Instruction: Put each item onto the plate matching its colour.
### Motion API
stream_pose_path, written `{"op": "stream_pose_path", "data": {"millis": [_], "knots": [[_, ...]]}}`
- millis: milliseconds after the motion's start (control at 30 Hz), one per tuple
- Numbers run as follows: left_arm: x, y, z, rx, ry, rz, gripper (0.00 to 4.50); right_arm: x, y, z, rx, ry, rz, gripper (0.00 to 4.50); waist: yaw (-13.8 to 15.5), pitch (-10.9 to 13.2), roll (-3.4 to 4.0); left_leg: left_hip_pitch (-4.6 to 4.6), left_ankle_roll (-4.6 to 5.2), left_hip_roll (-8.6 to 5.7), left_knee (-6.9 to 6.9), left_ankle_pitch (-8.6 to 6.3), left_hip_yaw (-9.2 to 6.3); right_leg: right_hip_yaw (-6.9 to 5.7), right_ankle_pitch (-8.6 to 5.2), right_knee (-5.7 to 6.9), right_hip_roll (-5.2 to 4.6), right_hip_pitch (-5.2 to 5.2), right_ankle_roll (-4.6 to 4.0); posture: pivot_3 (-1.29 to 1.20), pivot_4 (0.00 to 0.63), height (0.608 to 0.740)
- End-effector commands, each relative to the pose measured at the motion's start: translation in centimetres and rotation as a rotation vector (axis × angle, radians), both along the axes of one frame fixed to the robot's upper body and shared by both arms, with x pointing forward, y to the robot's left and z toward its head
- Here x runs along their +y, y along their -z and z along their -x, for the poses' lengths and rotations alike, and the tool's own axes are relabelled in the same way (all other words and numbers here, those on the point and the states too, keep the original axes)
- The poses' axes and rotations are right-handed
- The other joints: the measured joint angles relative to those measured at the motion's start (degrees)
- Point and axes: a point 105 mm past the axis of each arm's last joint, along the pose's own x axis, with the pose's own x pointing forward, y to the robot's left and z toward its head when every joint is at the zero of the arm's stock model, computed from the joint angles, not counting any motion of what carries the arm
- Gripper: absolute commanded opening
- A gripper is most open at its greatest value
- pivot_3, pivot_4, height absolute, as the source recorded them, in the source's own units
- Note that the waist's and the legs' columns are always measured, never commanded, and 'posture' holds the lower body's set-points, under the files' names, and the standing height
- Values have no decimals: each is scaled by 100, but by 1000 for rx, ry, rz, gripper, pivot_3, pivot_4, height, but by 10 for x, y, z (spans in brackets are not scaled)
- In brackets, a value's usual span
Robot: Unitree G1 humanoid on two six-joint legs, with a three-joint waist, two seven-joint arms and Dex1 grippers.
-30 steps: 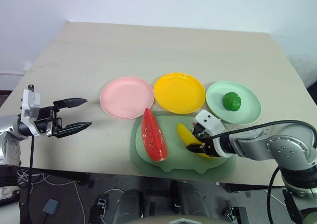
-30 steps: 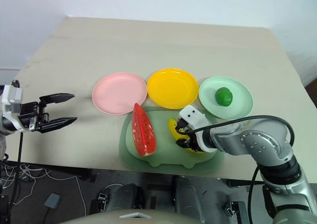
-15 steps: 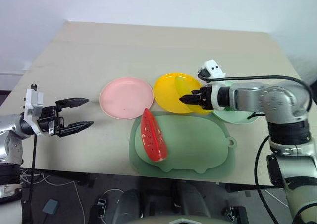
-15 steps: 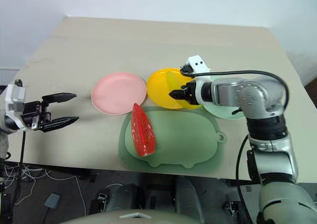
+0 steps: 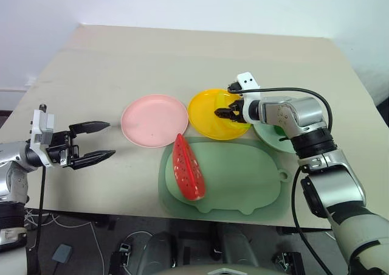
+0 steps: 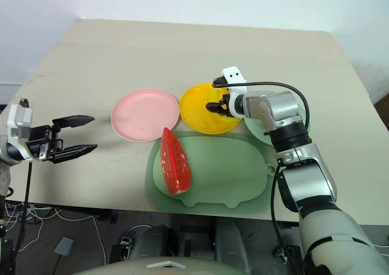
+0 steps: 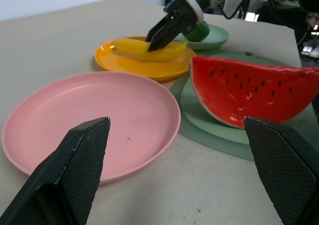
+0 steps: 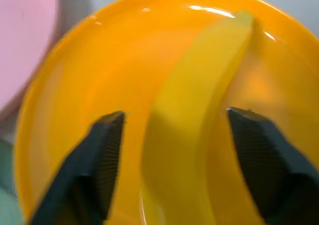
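- Watermelon slice (image 5: 188,167): red, black seeds.
- Banana (image 8: 194,115): yellow, on the yellow plate (image 5: 203,114).
- Left plate (image 5: 154,120): pink.
- Right plate (image 6: 255,128): pale mint green.
- Pig-shaped mat (image 5: 243,181): pale green.
- Table (image 5: 182,62): beige.
- Gripper fingers (image 7: 79,175): black.

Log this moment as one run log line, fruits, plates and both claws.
banana: on yellow plate | right claw: open, astride banana | watermelon slice: on pig mat | green fruit: on green plate | left claw: open, idle

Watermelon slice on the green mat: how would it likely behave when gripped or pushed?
The watermelon slice looks like stiff, glossy moulded plastic, so probably rigid, light and somewhat slippery. It rests on the pig-shaped mat on its curved rind edge, so a push may rock or tip it.
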Motion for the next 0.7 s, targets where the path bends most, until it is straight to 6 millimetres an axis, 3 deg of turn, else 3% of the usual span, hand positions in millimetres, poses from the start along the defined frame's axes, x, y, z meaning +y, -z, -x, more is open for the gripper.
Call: {"op": "stream_pose_path", "data": {"millis": [33,233,333,500,600,700], "knots": [[1,-12,2,-51,-3,-22,4500,-8,-51,2,-157,-48,-61,4483,9,2,3,-1,0,0,0,0,0,0,0,0,0,0,0,0,150,739],[-12,-21,0,-59,10,19,4500,-32,-92,39,-303,-214,-176,4483,44,2,3,0,0,1,0,0,-4,-2,0,-2,-1,3,0,0,150,739],[-24,-28,0,-56,27,55,4500,-44,-103,57,-394,-287,-185,4483,41,2,3,2,2,0,-1,-1,-6,-4,0,-5,-1,7,1,0,150,739],[-64,-39,0,14,25,81,4500,-76,-85,94,-380,-450,-58,4483,61,2,4,11,2,-5,1,-1,-12,-2,3,-9,-4,19,6,0,150,739],[-93,-48,1,171,35,159,4500,-88,-78,95,-347,-439,-22,4483,18,2,4,25,7,-8,5,-4,-19,11,6,-13,-7,25,11,0,150,739],[-118,-55,2,251,32,178,4500,-87,-78,93,-344,-436,-23,4483,6,3,3,36,19,-7,10,-10,-17,23,11,-5,-4,29,18,0,150,739]]}}
